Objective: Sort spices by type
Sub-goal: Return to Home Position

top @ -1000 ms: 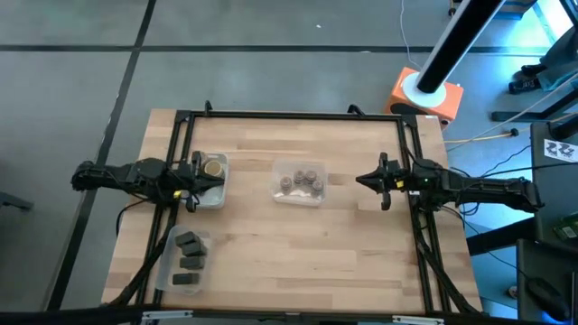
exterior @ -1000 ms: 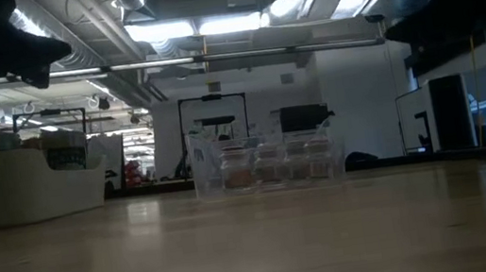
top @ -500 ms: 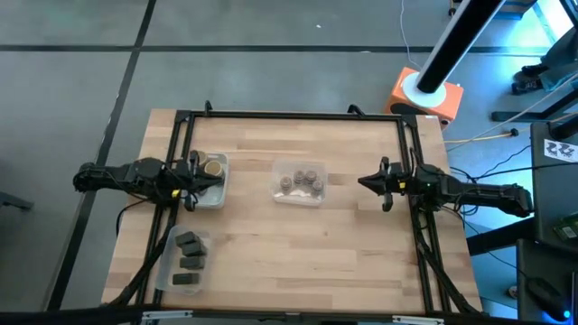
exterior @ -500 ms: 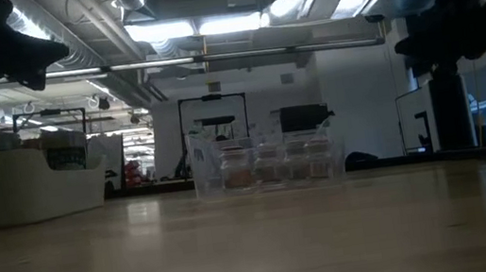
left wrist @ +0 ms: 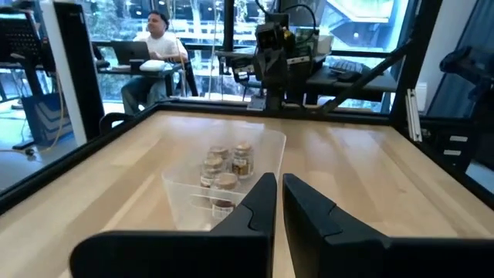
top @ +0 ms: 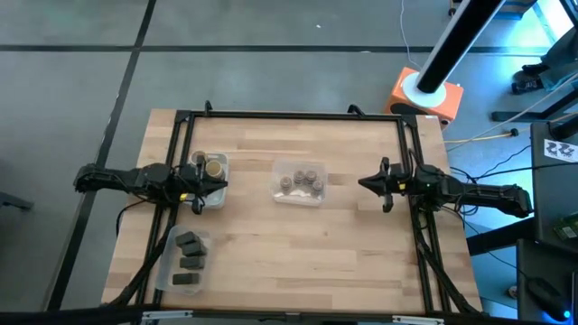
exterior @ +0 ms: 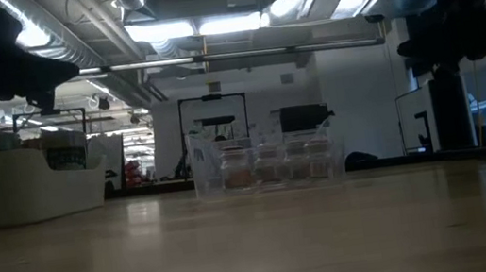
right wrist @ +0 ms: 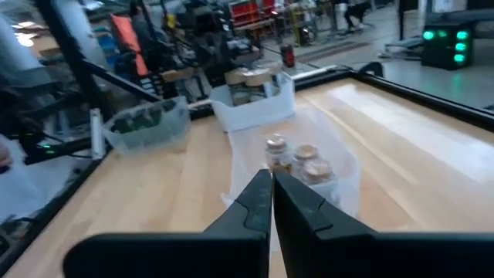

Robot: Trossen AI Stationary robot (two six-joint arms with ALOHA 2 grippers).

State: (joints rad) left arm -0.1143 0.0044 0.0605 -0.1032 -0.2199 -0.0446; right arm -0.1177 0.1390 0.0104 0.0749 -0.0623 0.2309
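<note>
Tan-topped jars [top: 214, 166] stand in a tray [top: 219, 202] near the table's left edge; the right wrist view shows them as tan-topped jars [right wrist: 251, 78]. Squat grey-brown jars [top: 301, 181] fill the clear middle tray [top: 296, 199], seen again as squat jars [left wrist: 224, 167] and squat jars [right wrist: 297, 161]. Dark packets [top: 189, 261] lie in a tray near the near-left corner. My left gripper [top: 217, 185], shut and empty, hovers over the near side of the tan-jar tray. My right gripper [top: 364, 183], shut and empty, hangs right of the middle tray. Both point at the middle tray [exterior: 266, 163].
Black frame rails [top: 416, 181] run along the table's left, right and far edges. Bare wood lies between the middle tray and my right gripper, and over the near right part of the table. A person [left wrist: 158, 42] sits in the room beyond the table.
My right gripper has sunk a little and drawn slightly back toward the table's right edge, and is still moving. My left gripper has sunk a little, over the tan-jar tray. No jar, packet or tray has moved.
</note>
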